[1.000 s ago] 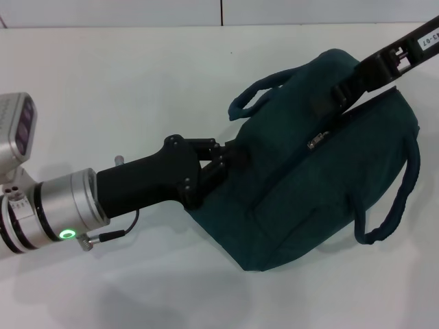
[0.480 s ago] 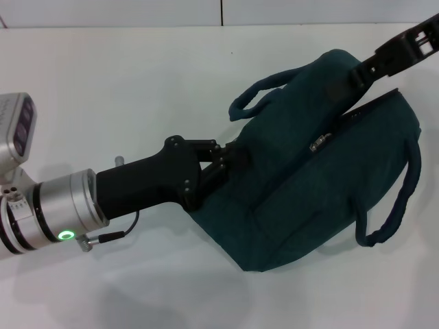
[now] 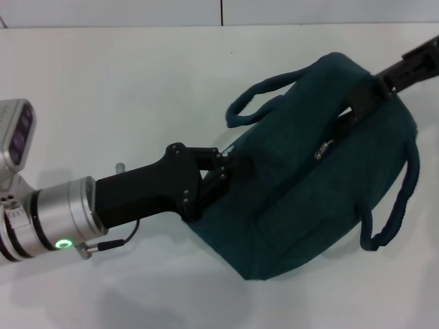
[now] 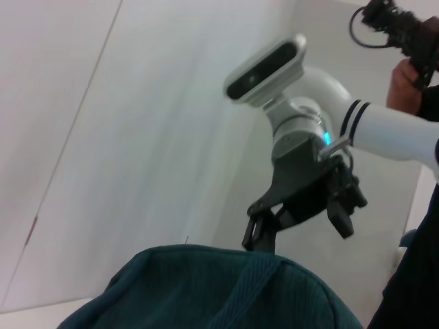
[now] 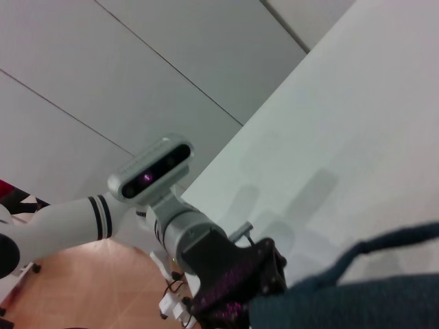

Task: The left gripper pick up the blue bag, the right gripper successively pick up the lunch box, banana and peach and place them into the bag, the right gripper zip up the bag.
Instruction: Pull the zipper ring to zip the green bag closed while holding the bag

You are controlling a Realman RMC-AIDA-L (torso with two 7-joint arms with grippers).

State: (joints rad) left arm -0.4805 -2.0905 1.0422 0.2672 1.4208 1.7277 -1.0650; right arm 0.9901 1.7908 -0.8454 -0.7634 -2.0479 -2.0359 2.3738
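Bag (image 3: 322,171) looks partly zipped, lying on table (image 3: 103,89). I've got left gripper (image 3: 226,171) clamped on its end; right gripper (image 3: 363,99) at zip, jaws opening.

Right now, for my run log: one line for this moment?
left claw: clamped on blue bag end | right claw: at bag's top, opening | zipper pull: mid-top

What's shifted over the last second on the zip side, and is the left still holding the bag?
The right gripper moved slightly along the top of the blue bag toward its middle, staying in the head view. The zipper pull now sits slightly lower. The left gripper stays clamped on the bag's near end, shifted slightly.
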